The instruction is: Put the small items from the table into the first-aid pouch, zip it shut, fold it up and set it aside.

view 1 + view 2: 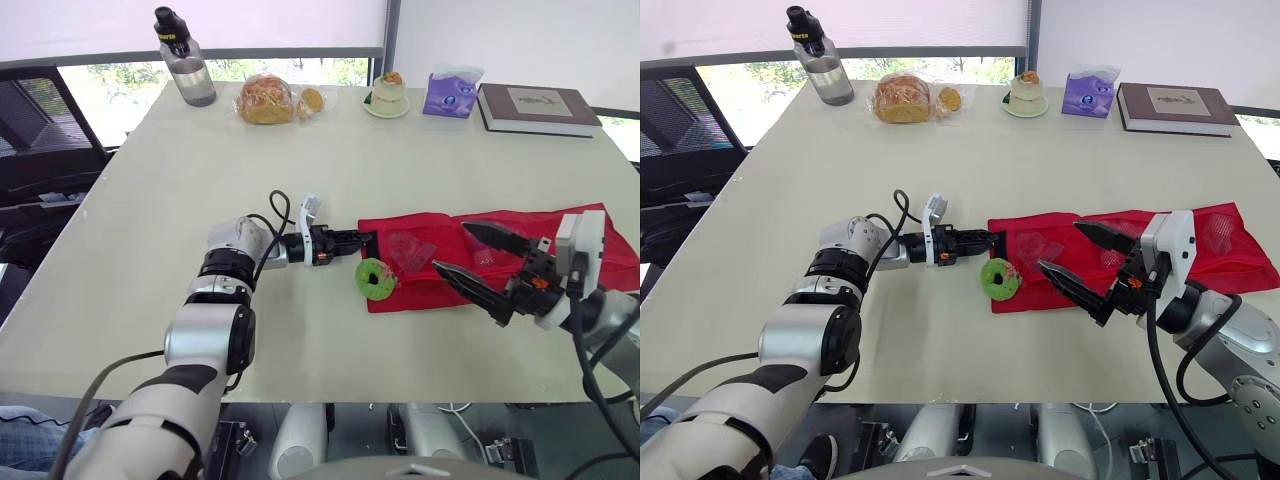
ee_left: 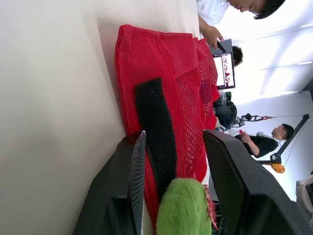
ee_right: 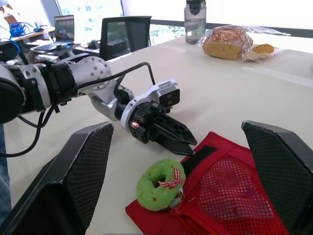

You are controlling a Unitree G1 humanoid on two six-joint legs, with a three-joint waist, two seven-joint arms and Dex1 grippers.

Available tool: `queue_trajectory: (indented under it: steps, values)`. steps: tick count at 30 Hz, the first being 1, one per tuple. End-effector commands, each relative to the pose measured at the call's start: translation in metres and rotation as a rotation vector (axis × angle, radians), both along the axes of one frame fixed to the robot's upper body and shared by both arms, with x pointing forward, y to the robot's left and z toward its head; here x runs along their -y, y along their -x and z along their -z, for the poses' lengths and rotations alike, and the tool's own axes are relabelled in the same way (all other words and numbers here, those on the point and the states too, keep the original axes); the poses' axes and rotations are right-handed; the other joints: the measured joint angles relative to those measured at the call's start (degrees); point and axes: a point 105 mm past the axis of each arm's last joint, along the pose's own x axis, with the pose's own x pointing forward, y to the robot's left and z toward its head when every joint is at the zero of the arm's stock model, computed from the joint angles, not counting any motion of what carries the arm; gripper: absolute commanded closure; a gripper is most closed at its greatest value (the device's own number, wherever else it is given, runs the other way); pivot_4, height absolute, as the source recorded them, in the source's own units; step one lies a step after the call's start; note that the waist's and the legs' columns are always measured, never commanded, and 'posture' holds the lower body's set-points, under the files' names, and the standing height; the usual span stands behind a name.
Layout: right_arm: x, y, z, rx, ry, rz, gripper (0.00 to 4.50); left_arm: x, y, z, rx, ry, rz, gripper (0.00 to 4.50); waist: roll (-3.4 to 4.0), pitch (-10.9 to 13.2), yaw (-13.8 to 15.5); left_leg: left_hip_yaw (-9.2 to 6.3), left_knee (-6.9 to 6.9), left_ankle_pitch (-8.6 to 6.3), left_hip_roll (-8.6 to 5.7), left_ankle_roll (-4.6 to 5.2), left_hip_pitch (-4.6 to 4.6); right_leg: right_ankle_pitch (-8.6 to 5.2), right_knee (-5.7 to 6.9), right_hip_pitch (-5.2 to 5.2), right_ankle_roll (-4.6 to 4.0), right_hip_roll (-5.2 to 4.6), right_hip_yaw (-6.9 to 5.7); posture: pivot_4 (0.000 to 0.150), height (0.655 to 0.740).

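Note:
The red mesh first-aid pouch (image 1: pixel 560 235) lies unfolded and flat on the table's right half, with a clear packet (image 1: pixel 411 248) under its mesh. A green ring-shaped plush (image 1: pixel 375 278) rests against the pouch's near left corner. My left gripper (image 1: pixel 368 239) lies low on the table at the pouch's left edge, just behind the plush. It is partly open, and the black strip (image 2: pixel 155 132) of the pouch shows between its fingers (image 2: pixel 122 191). My right gripper (image 1: pixel 450 247) hovers over the pouch's near edge, wide open and empty, pointing toward the plush (image 3: pixel 159 183).
Along the far edge stand a water bottle (image 1: pixel 187 60), bagged bread (image 1: pixel 268 98), a small dessert on a plate (image 1: pixel 388 95), a purple tissue pack (image 1: pixel 452 92) and a book (image 1: pixel 537 108). A black chair (image 1: pixel 40 130) stands off the left side. People sit beyond the table.

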Motion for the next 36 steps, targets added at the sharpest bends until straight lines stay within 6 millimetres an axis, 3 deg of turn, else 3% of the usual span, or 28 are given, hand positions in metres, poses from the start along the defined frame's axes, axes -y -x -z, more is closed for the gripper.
queue_trajectory:
  steps: [1, 5, 6, 10, 12, 17, 24, 28, 32, 36]
  values:
    - [-0.003, 0.002, -0.007, 0.044, -0.005, -0.003, 0.0, -0.003, -0.003, 0.005, 0.078, -0.099, 0.015, 2.46, 0.0, 0.0, 0.02, 0.0, 0.0, 0.0, 0.0, 0.0, 0.0, 0.0, 0.0, 0.0, 0.0, 0.0, 0.0, 0.15, 0.74]
    - [-0.002, 0.003, -0.006, 0.046, -0.002, 0.01, 0.0, -0.019, -0.01, -0.011, 0.229, -0.139, -0.003, 2.46, 0.0, 0.0, -0.29, 0.03, 0.03, 0.0, 0.04, 0.0, 0.03, 0.01, 0.03, 0.0, -0.02, 0.01, 0.03, 0.15, 0.74]
    - [-0.001, 0.003, -0.006, 0.046, -0.002, 0.012, 0.0, -0.025, -0.014, -0.019, 0.263, -0.132, -0.035, 2.25, -0.01, 0.0, -0.48, 0.04, 0.03, 0.0, 0.07, 0.0, 0.03, 0.01, 0.04, -0.01, -0.02, 0.02, 0.03, 0.15, 0.74]
    - [-0.001, 0.003, -0.005, 0.046, -0.004, 0.014, 0.0, -0.038, -0.023, -0.043, 0.346, -0.113, -0.111, 1.05, -0.01, 0.01, -1.47, 0.02, 0.04, 0.0, 0.29, 0.0, 0.02, 0.01, 0.06, -0.04, -0.02, 0.1, 0.01, 0.15, 0.74]
    - [-0.002, 0.003, -0.005, 0.046, -0.005, 0.012, 0.0, -0.039, -0.026, -0.047, 0.36, -0.115, -0.131, 0.07, -0.01, 0.01, -1.49, 0.04, 0.04, 0.0, 0.31, -0.01, 0.01, 0.01, 0.05, -0.05, -0.02, 0.12, 0.01, 0.15, 0.74]
    - [-0.004, 0.0, -0.007, 0.052, 0.001, -0.015, 0.0, -0.027, -0.035, -0.019, 0.435, -0.311, -0.125, 0.03, -0.02, 0.01, -0.89, 0.07, 0.05, 0.0, 0.26, -0.01, -0.02, 0.02, 0.01, -0.03, 0.0, 0.04, 0.03, 0.15, 0.74]
    - [-0.004, -0.001, -0.007, 0.056, 0.001, -0.019, 0.0, 0.017, -0.03, -0.01, 0.39, -0.244, -0.035, 0.03, -0.03, 0.0, 0.19, 0.02, 0.2, 0.0, 0.07, 0.0, -0.02, -0.02, 0.05, 0.04, 0.05, 0.04, -0.01, 0.15, 0.74]
    - [-0.005, 0.0, -0.007, 0.058, -0.006, -0.015, 0.0, 0.035, -0.014, -0.006, 0.377, -0.208, 0.111, 0.03, -0.03, 0.0, 0.1, 0.02, 0.23, 0.0, 0.0, 0.0, -0.05, -0.01, 0.02, 0.06, 0.05, 0.02, 0.04, 0.15, 0.74]
    - [-0.004, 0.001, -0.007, 0.06, -0.003, -0.006, 0.0, 0.043, 0.01, -0.009, 0.356, -0.15, 0.282, 0.03, -0.03, 0.0, -0.06, 0.0, 0.17, -0.01, 0.0, 0.0, -0.05, 0.0, 0.02, 0.05, -0.01, 0.04, 0.03, 0.15, 0.74]
    - [-0.004, 0.001, -0.007, 0.063, -0.003, 0.0, 0.0, 0.042, 0.007, -0.008, 0.332, -0.15, 0.259, 0.03, -0.03, 0.0, -0.08, -0.04, 0.16, -0.01, 0.02, 0.0, -0.06, -0.01, 0.01, 0.04, -0.01, 0.05, 0.01, 0.15, 0.74]
